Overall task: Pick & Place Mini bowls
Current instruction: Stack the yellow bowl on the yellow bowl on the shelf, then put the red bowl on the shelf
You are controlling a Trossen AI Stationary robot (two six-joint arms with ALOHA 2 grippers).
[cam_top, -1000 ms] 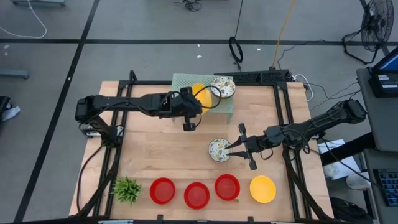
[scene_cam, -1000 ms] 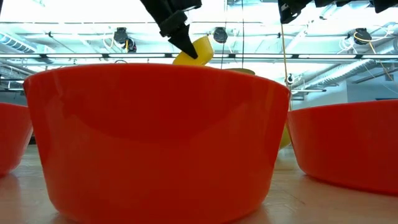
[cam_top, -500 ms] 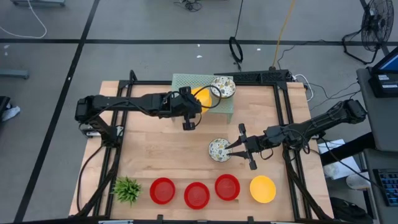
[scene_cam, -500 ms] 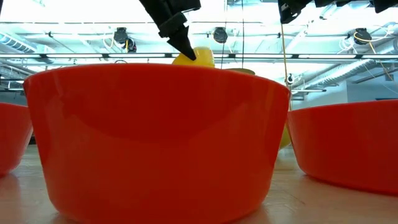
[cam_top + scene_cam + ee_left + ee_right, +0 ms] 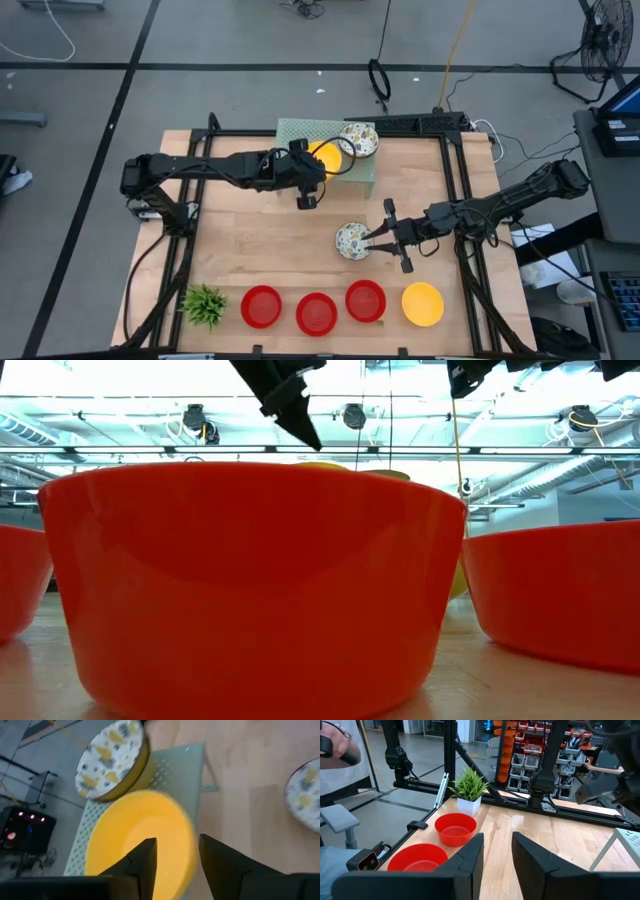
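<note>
Yellow bowl on the mesh stand

My left gripper point(image 5: 175, 860) hung narrowly parted, holding nothing, over the yellow bowl point(image 5: 324, 156) on the mesh stand point(image 5: 362, 168) by the worktop's far edge.

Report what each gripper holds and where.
The left gripper holds nothing; it is open above the yellow bowl on the mesh stand. The right gripper holds nothing either; it is raised well above the table, near a patterned bowl as seen from above.

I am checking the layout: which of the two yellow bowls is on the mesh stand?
The yellow bowl at the left gripper, beside a speckled bowl. The other yellow bowl sits on the table's front edge.
</note>
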